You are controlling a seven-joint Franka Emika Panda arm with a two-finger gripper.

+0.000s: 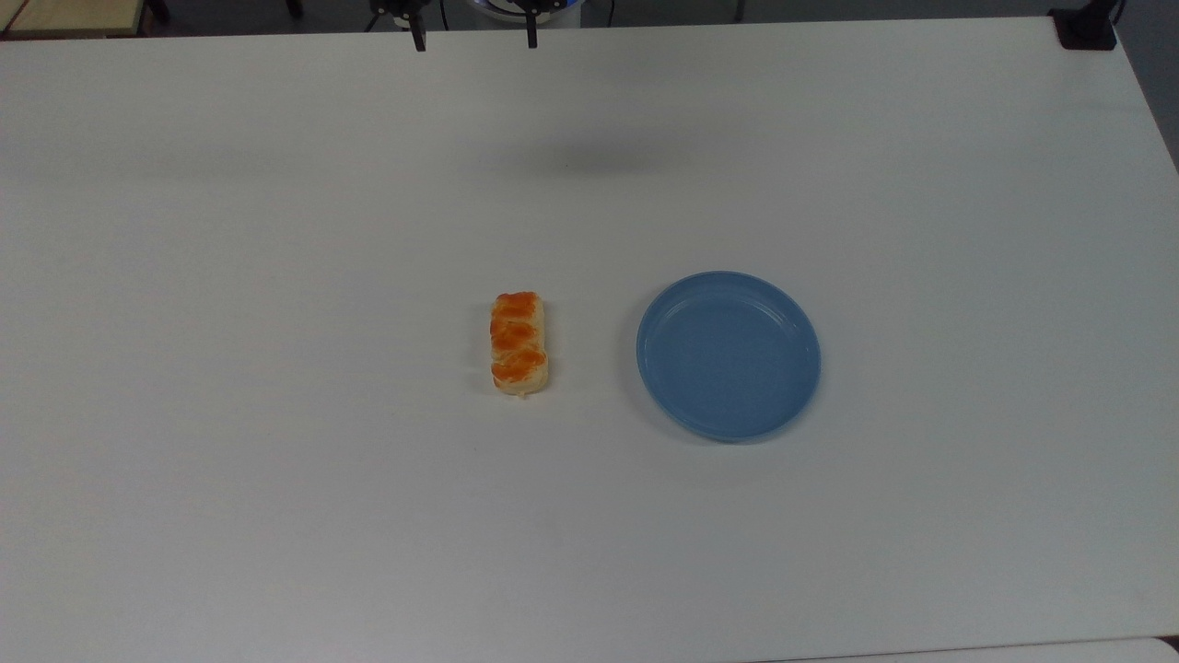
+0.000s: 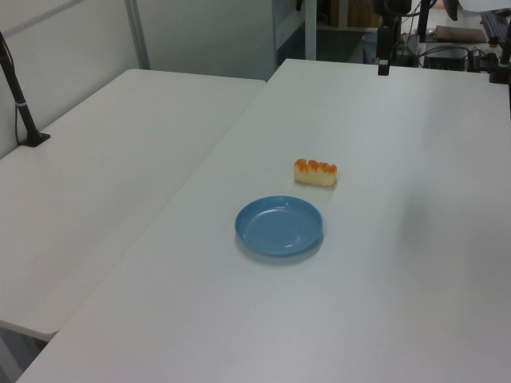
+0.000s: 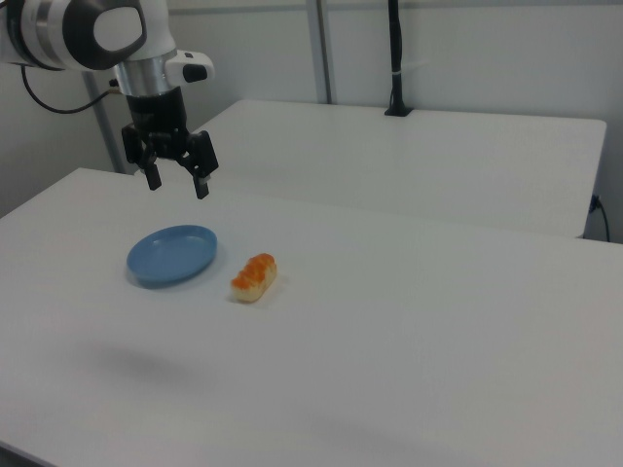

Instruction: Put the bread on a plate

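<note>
I'm hovering my gripper (image 3: 175,180) high above the table (image 1: 276,506), fingers spread wide and holding nothing, probably staged for a top-down grab. Bread (image 1: 519,343) is lying flat just beside the plate (image 1: 728,355), on the top view's left, not touching it. Plate is sitting empty. A second white table (image 2: 104,152) is standing alongside.

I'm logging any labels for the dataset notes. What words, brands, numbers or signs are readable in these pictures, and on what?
None: no readable text stands on anything here.
The bread: orange glaze, no label.
The plate: plain light blue, no mark.
The table: plain white.
The gripper and the arm above it: black and white housing, no lettering that can be made out.
</note>
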